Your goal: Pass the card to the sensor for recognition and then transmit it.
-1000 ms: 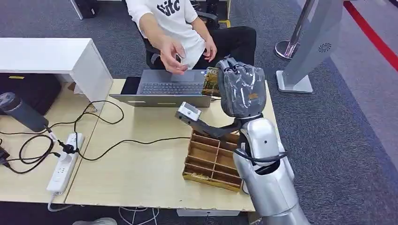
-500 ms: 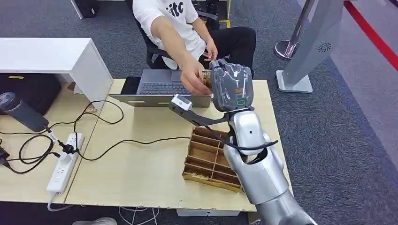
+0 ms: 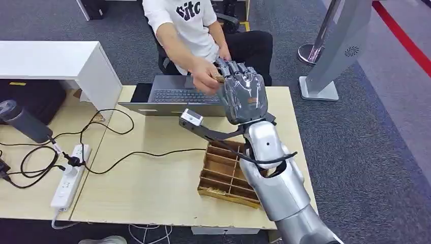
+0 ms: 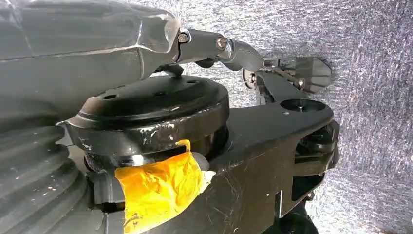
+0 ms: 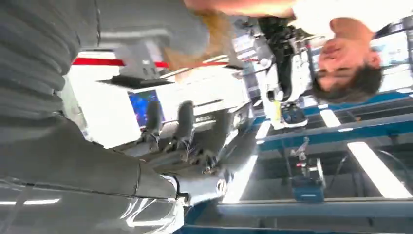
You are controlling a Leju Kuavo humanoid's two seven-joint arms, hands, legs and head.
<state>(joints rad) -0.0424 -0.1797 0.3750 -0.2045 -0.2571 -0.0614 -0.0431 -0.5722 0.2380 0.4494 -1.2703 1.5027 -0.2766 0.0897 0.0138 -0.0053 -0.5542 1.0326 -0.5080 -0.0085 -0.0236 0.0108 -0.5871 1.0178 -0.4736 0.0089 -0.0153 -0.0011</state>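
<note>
My right hand (image 3: 243,96) is raised over the far edge of the desk (image 3: 152,188), fingers spread, beside the laptop (image 3: 178,96). The card (image 3: 218,78) sits between my fingertips and the person's hand (image 3: 203,81); I cannot tell who holds it. I judge the handover is under way, so I should keep the arm level, wait, and withdraw only once their grip looks firm.

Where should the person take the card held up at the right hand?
By the free edge of the card, which sticks out past the right hand toward the person; come from the laptop side, where the person's hand meets it. The robot's hand hides the rest.
</note>
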